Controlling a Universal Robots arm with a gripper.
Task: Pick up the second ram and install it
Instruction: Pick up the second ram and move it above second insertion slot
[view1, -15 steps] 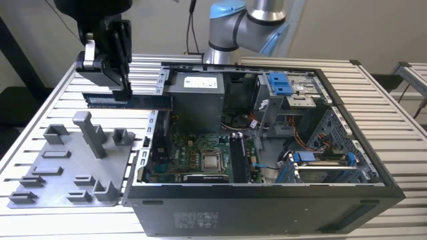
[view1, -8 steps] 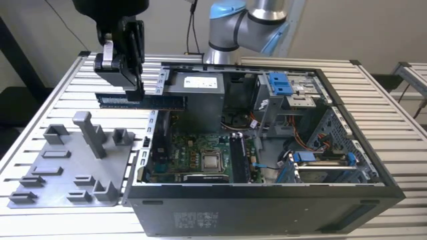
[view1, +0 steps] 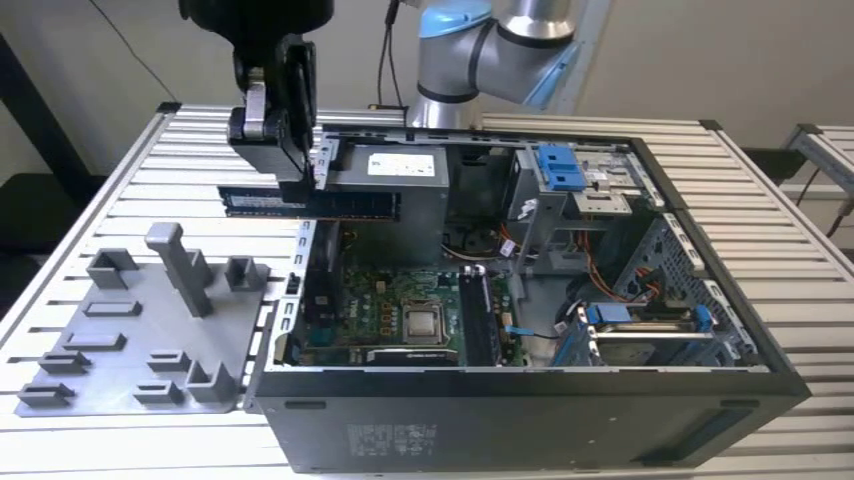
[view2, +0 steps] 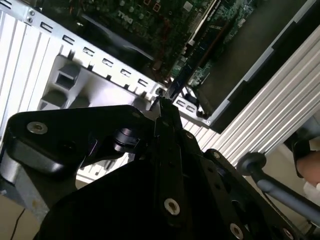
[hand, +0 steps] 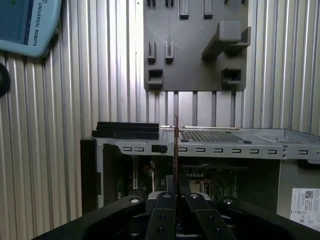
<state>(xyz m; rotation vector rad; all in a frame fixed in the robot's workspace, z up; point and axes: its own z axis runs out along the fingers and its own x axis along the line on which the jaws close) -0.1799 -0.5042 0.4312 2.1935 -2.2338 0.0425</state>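
1. Blue-green memory stick (view1: 320, 204): the gripper (view1: 296, 185) is closed on it, pinching it near its middle.
2. The stick hangs in the air with its long side level. It is over the side of the computer case (view1: 534, 420) that faces the grey tray (view1: 140, 325).
3. In the first wrist view the stick (hand: 175, 150) looks like a thin line going straight out from the gripper (hand: 175, 192). I think your hold is straight.
4. Move slowly and do not tip the stick.
5. I think you must turn it so it runs the same way as the long black slots (view1: 478, 320).
6. Watch out for the wires (view1: 607, 285) inside the case.
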